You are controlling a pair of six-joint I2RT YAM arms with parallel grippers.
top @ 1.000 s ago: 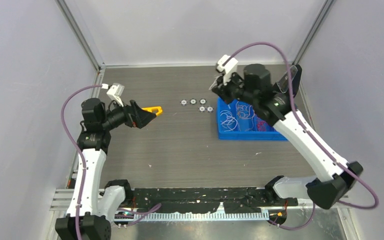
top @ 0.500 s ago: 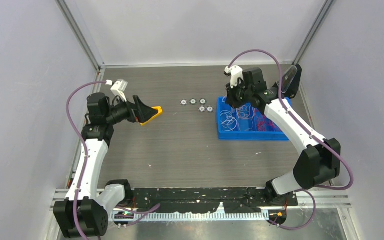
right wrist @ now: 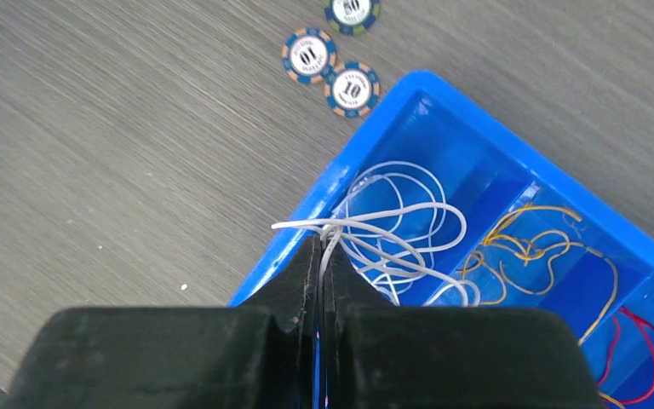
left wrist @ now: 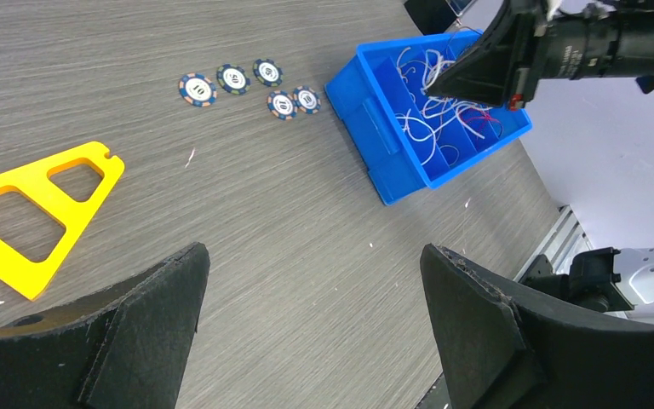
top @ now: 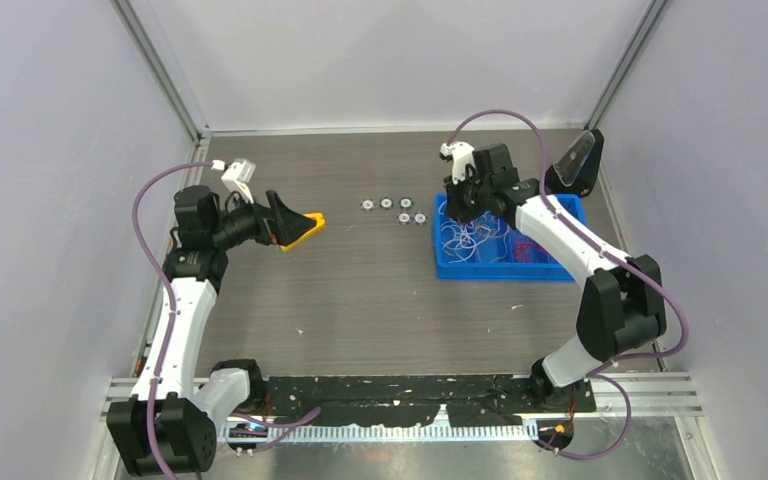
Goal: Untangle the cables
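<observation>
Cables [right wrist: 396, 247] sit in blue bin [right wrist: 477, 136]: white wires [right wrist: 392, 166] in end compartment nearest chips [right wrist: 332, 72], orange wires [right wrist: 532, 247] in middle, red wires [right wrist: 639, 354] beyond.
Right gripper [right wrist: 319, 249] pinched tight on white strands at bin's near edge.
Left gripper [left wrist: 313, 281] spread wide, empty, above table [left wrist: 221, 51] near yellow triangle [left wrist: 38, 209].
Wires look feather-light, springy, thin enough to slip from pads, likely to snag neighbours.
Best hold: single strand near free end, not mid-clump.
</observation>
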